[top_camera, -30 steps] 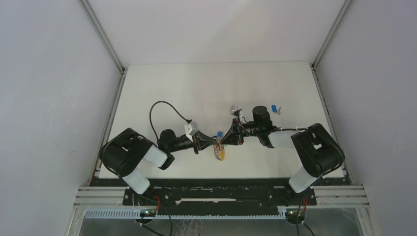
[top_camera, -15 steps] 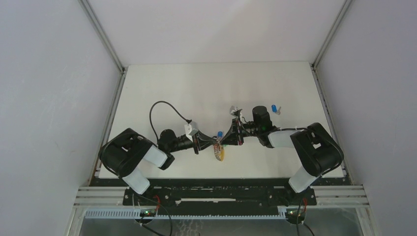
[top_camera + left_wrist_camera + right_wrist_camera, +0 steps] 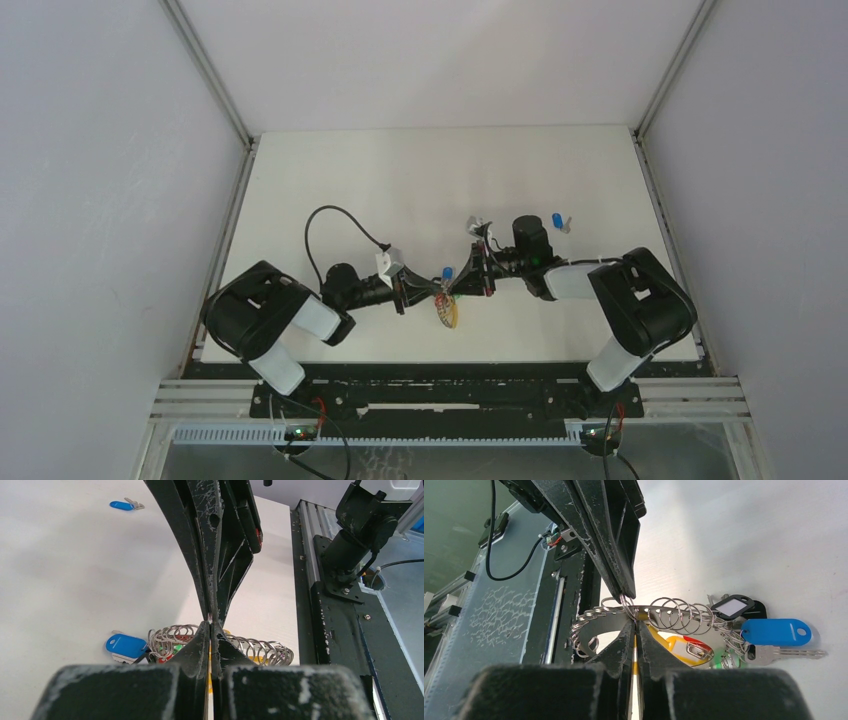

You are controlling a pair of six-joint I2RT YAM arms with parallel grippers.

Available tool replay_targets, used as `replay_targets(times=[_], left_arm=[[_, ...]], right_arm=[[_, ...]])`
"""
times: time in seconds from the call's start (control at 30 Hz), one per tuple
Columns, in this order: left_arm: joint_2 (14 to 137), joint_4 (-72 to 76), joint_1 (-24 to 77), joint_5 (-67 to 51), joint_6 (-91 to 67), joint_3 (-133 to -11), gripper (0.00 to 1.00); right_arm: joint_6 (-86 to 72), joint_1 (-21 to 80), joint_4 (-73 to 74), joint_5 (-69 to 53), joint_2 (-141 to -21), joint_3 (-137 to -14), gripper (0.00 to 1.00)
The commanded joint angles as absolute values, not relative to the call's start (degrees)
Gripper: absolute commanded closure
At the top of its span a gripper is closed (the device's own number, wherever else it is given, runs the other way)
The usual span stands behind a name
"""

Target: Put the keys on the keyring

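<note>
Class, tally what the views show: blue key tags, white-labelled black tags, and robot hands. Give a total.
Blue key tags: 2, one by the keyring, one loose
White-labelled black tags: 1
Hands: 2, left hand, right hand
Total: 5

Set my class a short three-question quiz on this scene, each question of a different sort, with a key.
1. True or false: the right gripper stands wide open.
2. The loose blue key lies: A) alone on the table; B) between a gripper's fingers; C) off the table.
3. Fill in: the left gripper and the right one meet tip to tip at the ____.
Key: 1 false; 2 A; 3 keyring.
</note>
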State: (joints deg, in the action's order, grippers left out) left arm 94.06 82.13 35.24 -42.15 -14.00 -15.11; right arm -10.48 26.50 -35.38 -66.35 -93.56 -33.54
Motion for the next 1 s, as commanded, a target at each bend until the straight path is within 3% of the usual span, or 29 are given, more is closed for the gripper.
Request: replay_targets(times=[0.0,0.47,0.67,0.97], left_arm=[[91.9,84.9,35.9,-41.8,-14.4,-17.9,1.00],[91.9,85.0,36.2,-41.0,-13.8,-17.6,1.00],[92.0,85.0,36.2,-41.0,-13.8,-17.7,1.00],[91.9,85.0,36.3,-41.3,-14.1,-17.8,1.00]], right_arm=[[-11.3,27.4,-37.2,-68.7,-95.0,-35.9,1.00],[-12.4,28.1,-35.6,-69.6,-98.1,-37.7,1.00],[-4.1,28.1,-27.5,-67.0,-92.7,-37.3,0.84],[-2.7,28.7,-31.7,-62.5,-88.5,-34.7,0.81]])
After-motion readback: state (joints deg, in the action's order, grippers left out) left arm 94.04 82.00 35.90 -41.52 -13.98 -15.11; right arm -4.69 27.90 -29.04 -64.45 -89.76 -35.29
